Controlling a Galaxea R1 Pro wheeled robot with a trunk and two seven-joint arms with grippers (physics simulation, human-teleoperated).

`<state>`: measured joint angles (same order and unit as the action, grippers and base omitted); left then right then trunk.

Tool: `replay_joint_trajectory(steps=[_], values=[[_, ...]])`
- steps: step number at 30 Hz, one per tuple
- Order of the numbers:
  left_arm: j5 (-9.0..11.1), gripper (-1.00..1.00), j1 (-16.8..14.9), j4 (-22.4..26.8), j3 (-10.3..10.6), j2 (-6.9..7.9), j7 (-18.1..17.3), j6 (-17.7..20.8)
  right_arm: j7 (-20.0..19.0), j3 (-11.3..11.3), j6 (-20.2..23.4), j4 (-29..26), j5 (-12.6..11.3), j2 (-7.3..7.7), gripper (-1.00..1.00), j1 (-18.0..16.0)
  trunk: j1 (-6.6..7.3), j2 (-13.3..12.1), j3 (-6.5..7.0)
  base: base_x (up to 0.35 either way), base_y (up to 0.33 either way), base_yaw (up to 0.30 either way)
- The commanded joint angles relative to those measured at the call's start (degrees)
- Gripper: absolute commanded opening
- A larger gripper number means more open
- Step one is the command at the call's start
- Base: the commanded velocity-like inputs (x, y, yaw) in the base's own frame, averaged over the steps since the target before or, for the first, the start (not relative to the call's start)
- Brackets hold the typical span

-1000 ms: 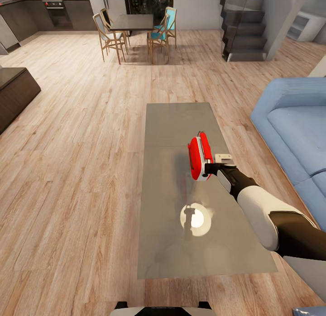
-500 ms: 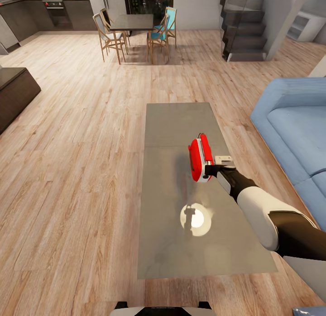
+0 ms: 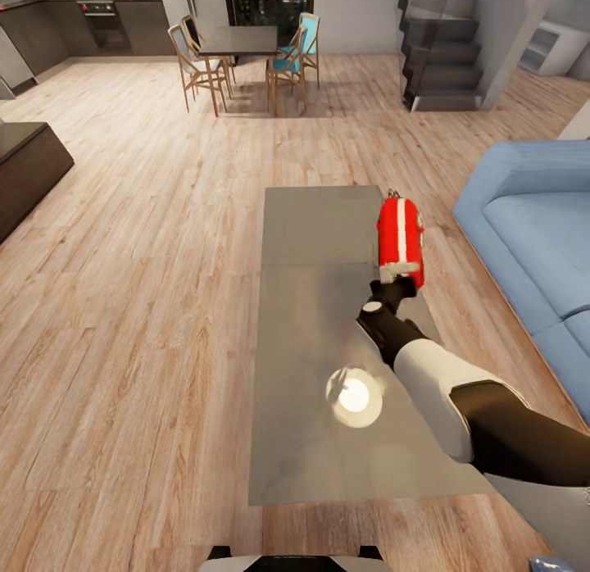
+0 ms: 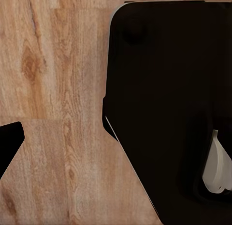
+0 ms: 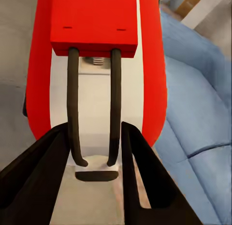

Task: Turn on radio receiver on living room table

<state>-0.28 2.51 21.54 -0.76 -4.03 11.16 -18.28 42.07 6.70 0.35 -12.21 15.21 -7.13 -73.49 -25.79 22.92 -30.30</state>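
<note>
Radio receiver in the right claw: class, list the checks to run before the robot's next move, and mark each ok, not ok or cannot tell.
1. Right claw closed around the radio receiver handle: ok.
2. Radio lifted above the table: ok.
3. Dial and front face in sight: not ok, the views show its edge and handle side.
4. Radio switched on: cannot tell.
5. Radio kept off the sofa: ok.
</note>
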Motion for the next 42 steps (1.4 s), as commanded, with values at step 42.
replay_joint_trajectory(steps=[42], values=[[0.0,1.0,0.0,0.0,0.0,-0.01,0.0,0.1,47.9,10.9,22.9,16.5,81.3,-2.87,-1.0,19.9,0.0,0.0,0.0,0.0,0.0,0.0]])
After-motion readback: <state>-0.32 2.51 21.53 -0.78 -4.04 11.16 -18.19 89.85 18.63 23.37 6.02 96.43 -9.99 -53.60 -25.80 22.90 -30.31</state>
